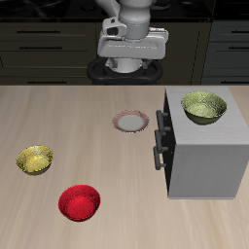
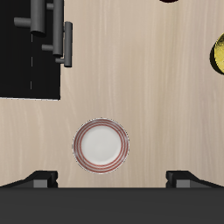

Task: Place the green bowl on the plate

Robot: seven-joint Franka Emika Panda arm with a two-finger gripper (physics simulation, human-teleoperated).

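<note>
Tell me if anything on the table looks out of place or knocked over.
Nothing is tipped or spilled. The green bowl sits upright on the grey cabinet, and the plate, yellow bowl and red bowl rest upright on the table.

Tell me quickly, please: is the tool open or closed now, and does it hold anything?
Tool: open and empty. Its fingers stand wide apart above the plate; the green bowl sits on the grey cabinet.
</note>
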